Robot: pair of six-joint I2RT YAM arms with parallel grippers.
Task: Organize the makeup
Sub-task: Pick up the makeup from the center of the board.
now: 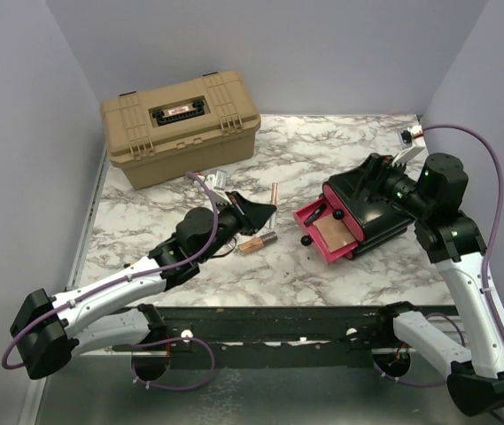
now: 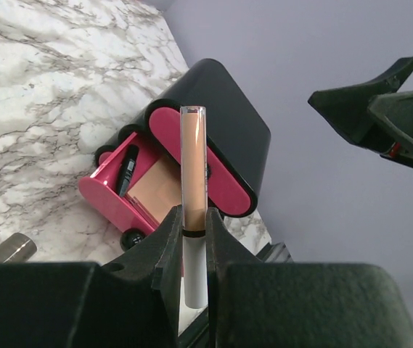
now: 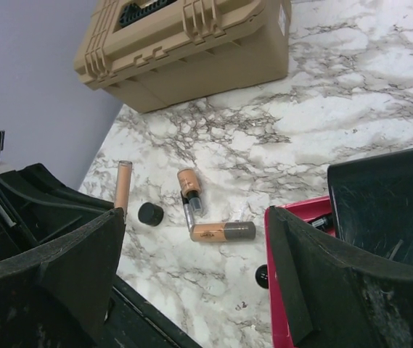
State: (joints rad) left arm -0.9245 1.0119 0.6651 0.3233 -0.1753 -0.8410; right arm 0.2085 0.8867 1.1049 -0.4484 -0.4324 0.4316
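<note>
Left wrist view: slim peach tube [image 2: 193, 159] is gripped by left pincer [image 2: 193, 221].
Right pincer [image 3: 195, 214]: opened, empty.
Pink drawer [image 2: 108, 199]: square copper-pink compact [image 2: 159, 192] stowed.
Tabletop [image 3: 337, 109]: copper lipstick tubes [image 3: 221, 232] left unsorted.

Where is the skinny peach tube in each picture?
Top view: peach tube mid-table, at the left gripper's tip.
Left wrist: centre, upright between the fingers.
Right wrist: left of centre, left of the black jar.
Shared landmark: the black box with pink drawers, in all three.
</note>
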